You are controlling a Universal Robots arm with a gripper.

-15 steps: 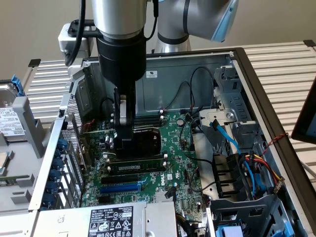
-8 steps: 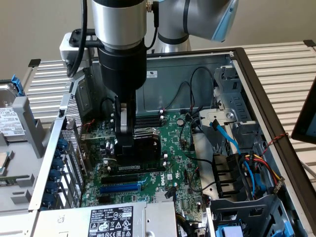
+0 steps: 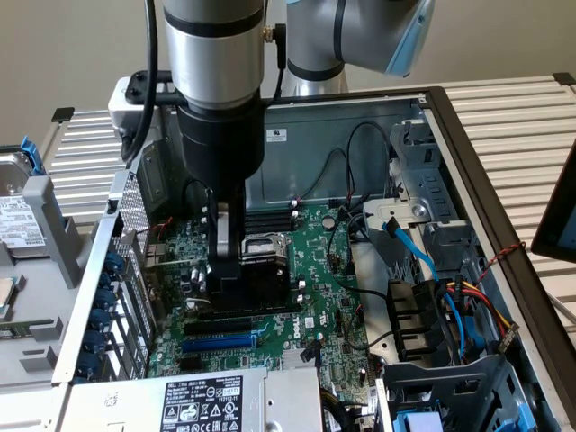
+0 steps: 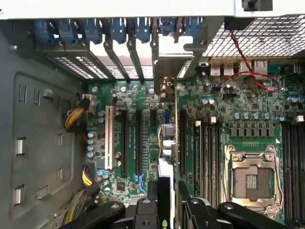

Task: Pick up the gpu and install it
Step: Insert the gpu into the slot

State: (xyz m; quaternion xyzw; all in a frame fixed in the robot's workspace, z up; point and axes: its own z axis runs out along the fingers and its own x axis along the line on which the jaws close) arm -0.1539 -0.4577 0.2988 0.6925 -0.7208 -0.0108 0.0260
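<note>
My gripper (image 3: 222, 268) is down inside the open computer case and shut on the gpu (image 3: 261, 281). The gpu's black shroud stands upright just above the large green motherboard (image 3: 337, 270), next to the CPU socket (image 3: 265, 245). In the wrist view the gpu (image 4: 164, 143) shows edge-on, running from between my two black fingers (image 4: 143, 212) toward the rear slot openings. Its silver bracket (image 4: 166, 59) sits at those openings. The card lines up along a black expansion slot (image 4: 182, 143); I cannot tell whether it is seated.
A blue slot (image 3: 220, 342) and the power supply (image 3: 198, 400) lie near the front. Cables and a drive cage (image 3: 432, 306) fill the exterior view's right. Blue slot latches (image 4: 95, 28), a white slot (image 4: 108, 138) and a red wire (image 4: 248, 71) are close by.
</note>
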